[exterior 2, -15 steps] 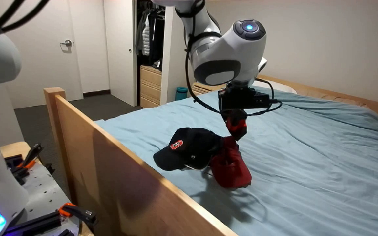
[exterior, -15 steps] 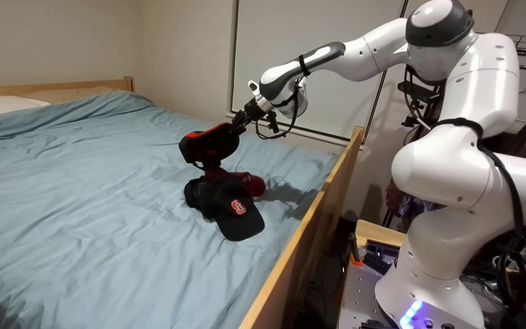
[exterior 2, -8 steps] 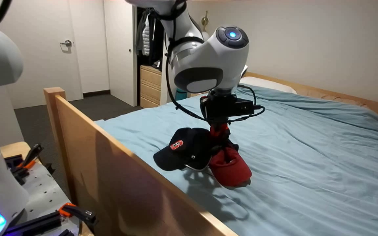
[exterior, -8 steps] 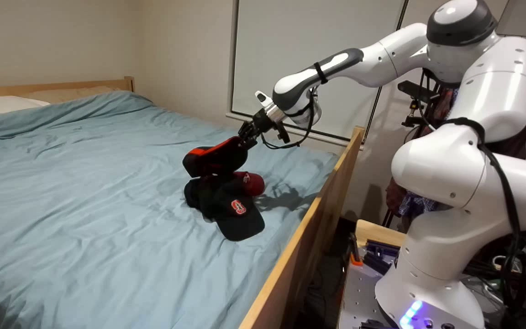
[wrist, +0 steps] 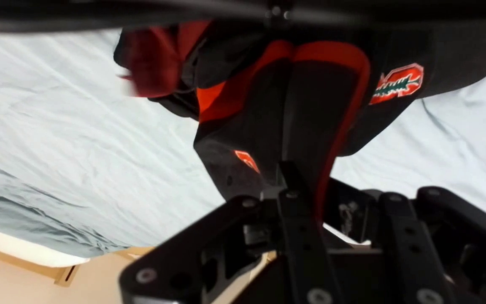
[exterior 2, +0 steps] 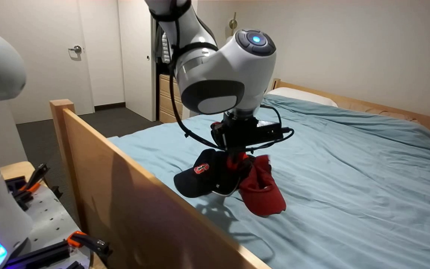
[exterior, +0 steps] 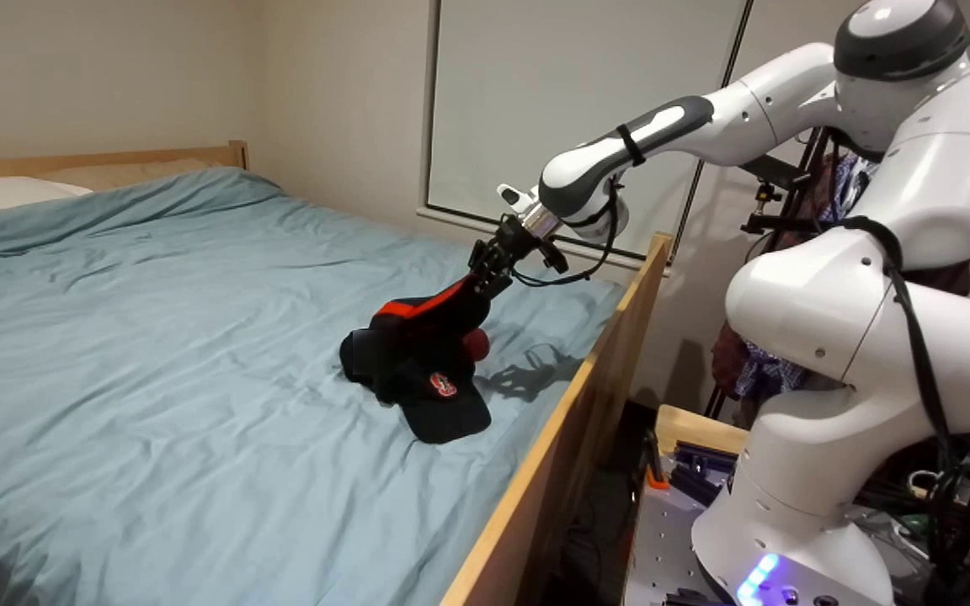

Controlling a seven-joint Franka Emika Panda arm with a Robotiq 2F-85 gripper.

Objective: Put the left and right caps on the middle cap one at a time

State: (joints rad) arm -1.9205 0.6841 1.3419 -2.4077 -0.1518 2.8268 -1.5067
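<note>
The hand (exterior: 483, 283) grasps the red-trimmed cap (exterior: 447, 316), which slants below it, close to the black cap (exterior: 426, 396).

My base (exterior: 792, 530) shows its light strip (exterior: 759, 579) glowing blue. Above it my arm (exterior: 952, 181) climbs to a bent elbow (exterior: 902, 38), and from there my forearm (exterior: 729, 126) slopes down to the wrist (exterior: 582, 181). My jaws point obliquely downward beyond it, drawn together in a narrow grip; in the wrist view my fingers (wrist: 304, 249) stand close to each other. In an exterior view my button (exterior 2: 256, 39) is lit blue, and my cable (exterior 2: 171, 84) curves down toward the jaws.
</note>
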